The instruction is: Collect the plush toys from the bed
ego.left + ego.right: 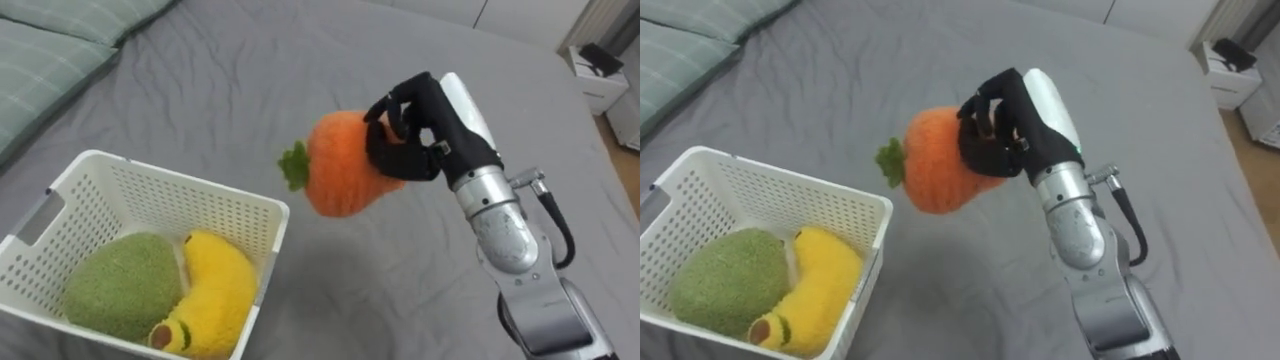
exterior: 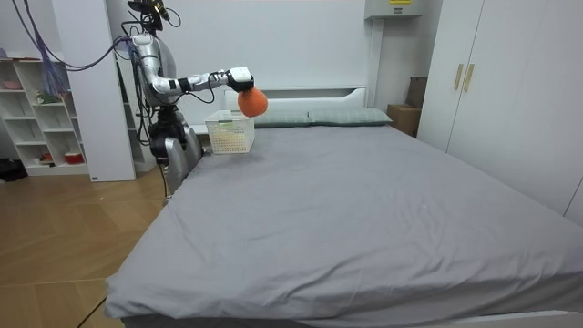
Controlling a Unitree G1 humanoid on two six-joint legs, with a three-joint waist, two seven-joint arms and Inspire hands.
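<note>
The robot's right hand [image 1: 410, 130], black-fingered, is curled tightly round one orange plush carrot [image 1: 345, 165], gripping the end away from its green leaf tuft. The carrot is held in the air above the grey bed [image 1: 250, 80], clear of the sheet. It sits just to the left of the hand, with the leaves pointing towards a white slatted basket [image 1: 170, 180]. The carrot is near the basket's right corner but outside it, not touching the rim. The one basket rests on the bed and holds two toys lying against each other: one round green plush [image 1: 125, 285] and one yellow plush banana [image 1: 215, 295]. That makes three toys in all. Two pale striped pillows [image 1: 50, 50] lie at the upper left. In the room view the robot stands beside the bed near its head, arm stretched out over the mattress.
</note>
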